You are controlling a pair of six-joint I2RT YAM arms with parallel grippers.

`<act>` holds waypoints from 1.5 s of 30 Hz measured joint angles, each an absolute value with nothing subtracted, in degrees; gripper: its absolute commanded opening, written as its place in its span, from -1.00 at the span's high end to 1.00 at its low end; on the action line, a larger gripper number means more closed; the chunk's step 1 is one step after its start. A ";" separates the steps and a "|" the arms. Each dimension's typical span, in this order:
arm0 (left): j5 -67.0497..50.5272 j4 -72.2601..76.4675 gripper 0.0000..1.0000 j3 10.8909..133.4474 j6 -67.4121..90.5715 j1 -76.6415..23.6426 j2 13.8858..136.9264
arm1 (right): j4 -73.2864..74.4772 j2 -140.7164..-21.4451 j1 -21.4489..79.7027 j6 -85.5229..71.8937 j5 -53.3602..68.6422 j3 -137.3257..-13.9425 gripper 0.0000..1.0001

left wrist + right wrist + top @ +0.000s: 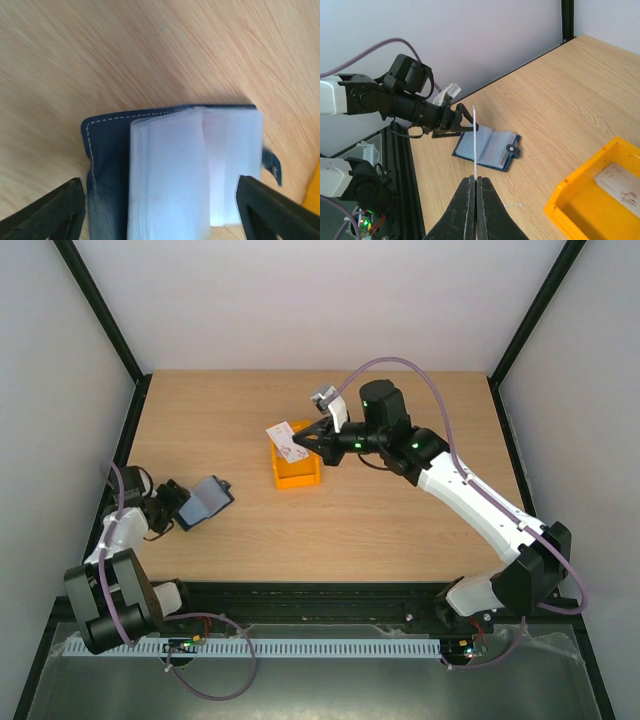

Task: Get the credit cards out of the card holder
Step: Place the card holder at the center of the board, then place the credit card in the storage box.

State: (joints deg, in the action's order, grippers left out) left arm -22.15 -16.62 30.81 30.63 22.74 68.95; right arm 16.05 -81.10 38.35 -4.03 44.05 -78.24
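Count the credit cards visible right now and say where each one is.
2. One card stands edge-on, pinched between the jaws of the right gripper; the other card lies in the orange bin. More may be hidden in the card holder's sleeves.

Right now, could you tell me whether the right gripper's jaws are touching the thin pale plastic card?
Touching. The right wrist view shows the thin pale plastic card, seen edge-on, clamped between the shut jaws of the right gripper.

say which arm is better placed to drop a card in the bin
Right: the right gripper holds a card at the orange bin; the left gripper is open at the card holder.
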 measured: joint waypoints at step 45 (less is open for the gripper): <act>-59.09 -70.26 0.95 74.32 -53.10 -8.23 69.01 | 36.77 -90.32 49.80 10.52 46.46 -90.26 0.62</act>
